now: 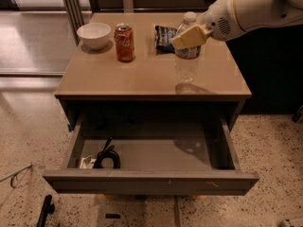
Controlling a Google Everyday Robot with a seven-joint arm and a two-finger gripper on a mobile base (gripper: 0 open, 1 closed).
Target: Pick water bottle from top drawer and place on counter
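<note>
The water bottle [186, 63], clear and ribbed with a white cap, hangs upright just above the right part of the tan counter [142, 77], with its shadow under it. My gripper [189, 37] reaches in from the upper right and is shut on the water bottle near its shoulder, one tan finger [185, 38] lying across the front. The top drawer [151, 181] stands pulled out below the counter, its grey floor showing.
A white bowl [94, 34], a red soda can [125, 42] and a dark snack bag [165, 36] stand on the back of the counter. A black cable [107, 157] and a small white item [86, 162] lie in the drawer's left front corner.
</note>
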